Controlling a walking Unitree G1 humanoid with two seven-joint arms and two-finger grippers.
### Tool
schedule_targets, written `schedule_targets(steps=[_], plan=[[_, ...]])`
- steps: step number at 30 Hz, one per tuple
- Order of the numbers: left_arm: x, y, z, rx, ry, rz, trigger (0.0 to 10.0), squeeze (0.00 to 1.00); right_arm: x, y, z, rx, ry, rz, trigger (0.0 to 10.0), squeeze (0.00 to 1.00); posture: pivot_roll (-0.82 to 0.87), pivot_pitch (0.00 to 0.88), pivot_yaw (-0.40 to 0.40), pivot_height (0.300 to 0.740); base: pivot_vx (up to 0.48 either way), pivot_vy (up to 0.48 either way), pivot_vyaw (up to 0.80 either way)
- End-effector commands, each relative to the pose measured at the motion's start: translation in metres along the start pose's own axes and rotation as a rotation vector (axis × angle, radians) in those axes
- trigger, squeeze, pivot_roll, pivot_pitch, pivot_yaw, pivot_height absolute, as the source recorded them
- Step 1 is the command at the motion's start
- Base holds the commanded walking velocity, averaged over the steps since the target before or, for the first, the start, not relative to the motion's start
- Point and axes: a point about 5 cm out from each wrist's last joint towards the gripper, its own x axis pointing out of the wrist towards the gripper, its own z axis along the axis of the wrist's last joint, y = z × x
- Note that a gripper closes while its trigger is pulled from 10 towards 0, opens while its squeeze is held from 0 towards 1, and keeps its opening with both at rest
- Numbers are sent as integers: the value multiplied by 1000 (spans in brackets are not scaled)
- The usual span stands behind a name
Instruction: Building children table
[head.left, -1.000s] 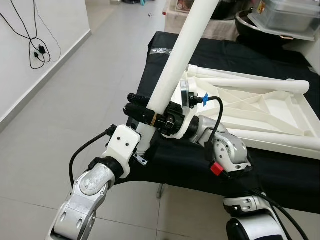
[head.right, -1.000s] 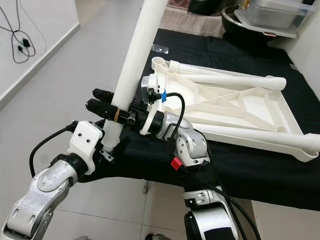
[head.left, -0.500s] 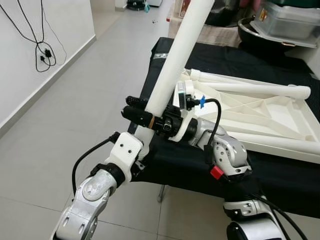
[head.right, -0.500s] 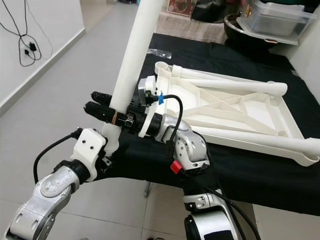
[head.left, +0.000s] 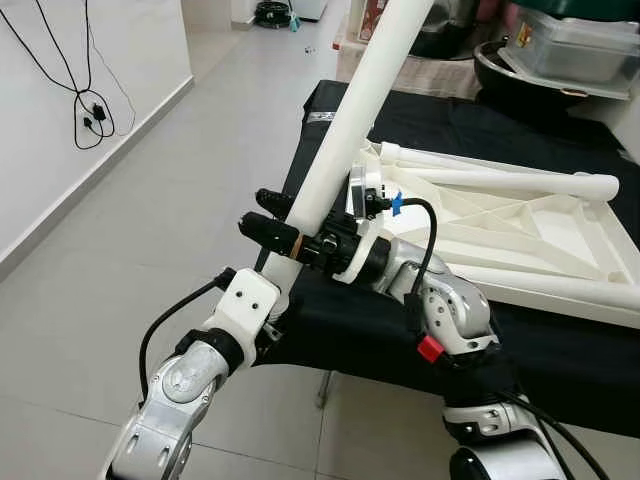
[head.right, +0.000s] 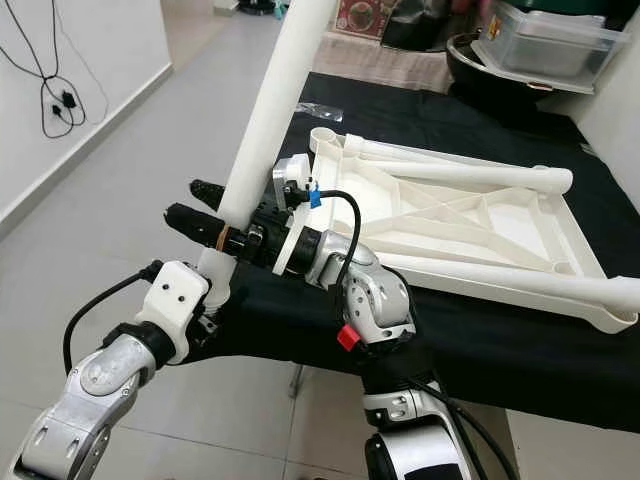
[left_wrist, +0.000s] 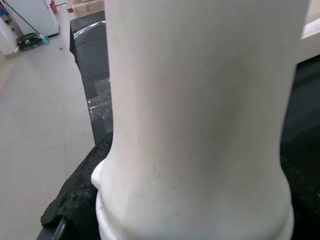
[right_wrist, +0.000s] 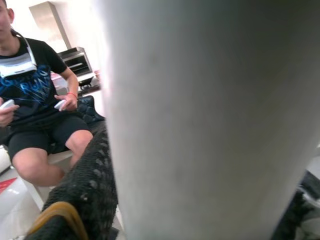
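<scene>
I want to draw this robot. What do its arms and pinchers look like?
Shiny silver arms with round joints. The left arm has a white boxy wrist and a looping black cable. The right arm has a red tab, a black cable and a blue clip. The left gripper and right gripper have long black bumpy fingers.

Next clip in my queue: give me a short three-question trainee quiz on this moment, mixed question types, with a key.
1. True or false: the white table leg lies flat on the black cloth.
2. Which gripper clamps the leg from the side, just above its lower end?
A. the left gripper
B. the right gripper
3. Fill in: the upturned white table top rests on the ____ cloth.

Key
1. False: it is held up at a slant, its top leaning toward the table top.
2. B: the right gripper's black fingers cross the leg; the left gripper holds the leg's bottom end from below.
3. black
</scene>
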Motion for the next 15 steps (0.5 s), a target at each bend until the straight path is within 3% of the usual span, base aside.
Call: schedule_targets(steps=[1, 6, 15], plan=[[-2, 1, -1, 17, -4, -10, 10000, 0, -2, -3, 3, -18, 1, -20, 10000, 0, 134, 52, -104, 740, 0, 0, 0], [-5, 6, -4, 58, 4, 12, 10000, 0, -4, -12, 6, -33, 14, -88, 10000, 0, 134, 51, -110, 740, 0, 0, 0], [-4, 5, -11, 53, 26, 16, 10000, 0, -2, -15, 11, -30, -10, -122, 10000, 0, 128, 56, -106, 740, 0, 0, 0]])
